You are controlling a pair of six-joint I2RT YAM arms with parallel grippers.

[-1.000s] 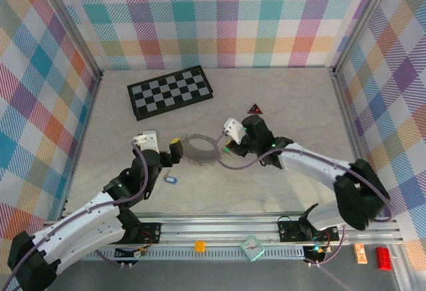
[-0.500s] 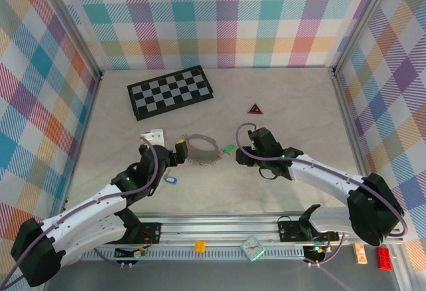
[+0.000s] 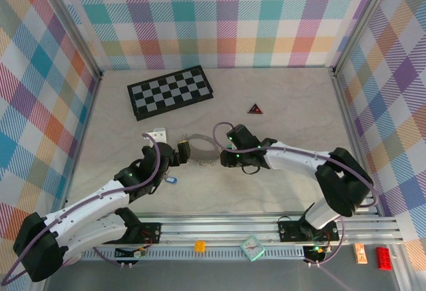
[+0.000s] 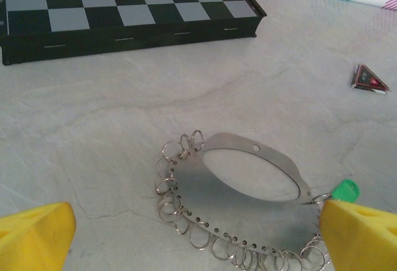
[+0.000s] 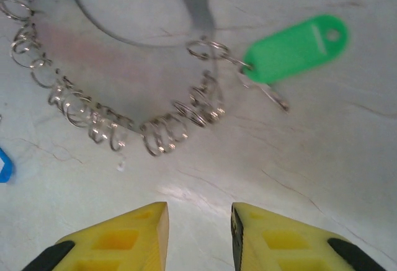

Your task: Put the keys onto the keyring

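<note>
The keyring (image 4: 205,206), a flat silvery crescent fringed with small rings, lies on the tabletop (image 4: 124,110). The green key (image 5: 291,48) is linked to an end ring, and the blue key (image 3: 170,180) lies apart.

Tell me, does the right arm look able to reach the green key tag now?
Probably yes. The right gripper hovers, jaws apart, close before the green key tag, and only bare table lies between. The keyring sits to one side, not in the way.

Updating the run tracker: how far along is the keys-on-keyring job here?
Partly done, apparently: the green key looks linked to an end ring of the keyring. In hand: nothing; the right gripper hovers empty near it, jaws slightly apart, and the left gripper is wide open facing the keyring. Left: the blue key lies loose, unattached.
</note>
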